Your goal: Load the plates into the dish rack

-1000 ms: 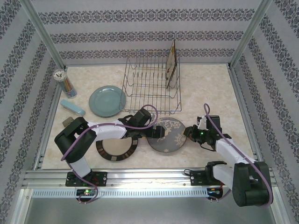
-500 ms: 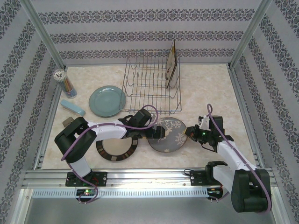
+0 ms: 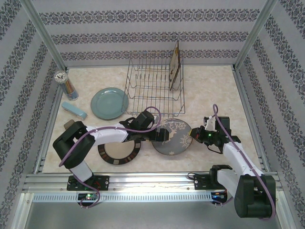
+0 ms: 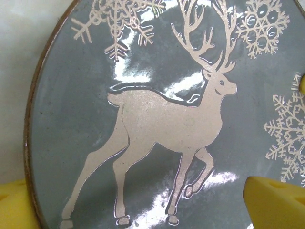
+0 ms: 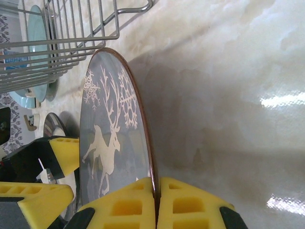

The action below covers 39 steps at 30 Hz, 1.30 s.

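The grey reindeer plate (image 3: 172,138) lies in front of the dish rack (image 3: 155,90), and my right gripper (image 3: 194,135) is shut on its right rim. In the right wrist view the plate (image 5: 109,138) is seen at a steep slant, its rim pinched between that gripper's (image 5: 156,191) yellow pads. My left gripper (image 3: 162,136) is open at the plate's left side. Its wrist view looks straight at the reindeer (image 4: 157,129), with one fingertip (image 4: 274,202) over the plate. The brown-rimmed plate (image 3: 119,151) lies flat at the near left. The light-blue plate (image 3: 109,102) lies left of the rack. The square floral plate (image 3: 175,67) stands upright in it.
A cup of coloured pencils (image 3: 66,83) and a pale blue case (image 3: 75,110) sit at the far left, with a small block (image 3: 66,125) nearer. The rack's wire corner (image 5: 62,43) is just beyond the held plate. Bare tabletop (image 3: 214,90) lies right of the rack.
My right gripper has finished closing on the reindeer plate's right rim and its wrist has shifted slightly. The left arm has stayed where it was, jaws open.
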### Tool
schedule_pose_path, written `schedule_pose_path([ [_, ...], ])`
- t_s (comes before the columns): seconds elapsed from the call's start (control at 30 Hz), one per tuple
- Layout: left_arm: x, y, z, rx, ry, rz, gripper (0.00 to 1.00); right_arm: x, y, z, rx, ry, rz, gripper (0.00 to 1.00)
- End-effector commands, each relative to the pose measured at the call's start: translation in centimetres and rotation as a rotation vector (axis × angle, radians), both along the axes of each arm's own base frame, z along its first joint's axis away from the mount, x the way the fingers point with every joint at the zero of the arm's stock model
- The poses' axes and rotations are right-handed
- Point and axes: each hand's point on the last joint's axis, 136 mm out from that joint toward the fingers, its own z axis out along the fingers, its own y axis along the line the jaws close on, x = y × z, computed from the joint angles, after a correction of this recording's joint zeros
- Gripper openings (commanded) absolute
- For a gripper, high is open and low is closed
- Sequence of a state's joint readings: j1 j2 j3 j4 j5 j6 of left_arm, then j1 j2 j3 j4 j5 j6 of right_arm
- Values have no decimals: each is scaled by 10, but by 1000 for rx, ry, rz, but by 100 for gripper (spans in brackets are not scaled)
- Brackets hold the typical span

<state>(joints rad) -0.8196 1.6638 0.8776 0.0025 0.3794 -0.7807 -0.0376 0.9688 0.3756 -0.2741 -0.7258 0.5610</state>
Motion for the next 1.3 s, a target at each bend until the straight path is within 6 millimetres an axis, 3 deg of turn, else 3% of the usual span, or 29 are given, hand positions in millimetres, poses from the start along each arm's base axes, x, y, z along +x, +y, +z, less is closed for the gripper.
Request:
schedule_pose_path([
  [0.0, 4, -10, 32, -29, -91, -36, 100, 9, 3, 26, 14, -99, 35, 0],
  [0.37, 3, -7, 29, -16, -93, -37, 100, 11, -4, 31, 23, -116, 15, 0],
  [0.87, 8, 3, 38, 12, -128, -29, 100, 14, -17, 35, -26, -82, -37, 0],
  [1.27, 9, 7, 39, 12, -129, -21, 100, 16, -42, 51, -83, -85, -122, 0],
])
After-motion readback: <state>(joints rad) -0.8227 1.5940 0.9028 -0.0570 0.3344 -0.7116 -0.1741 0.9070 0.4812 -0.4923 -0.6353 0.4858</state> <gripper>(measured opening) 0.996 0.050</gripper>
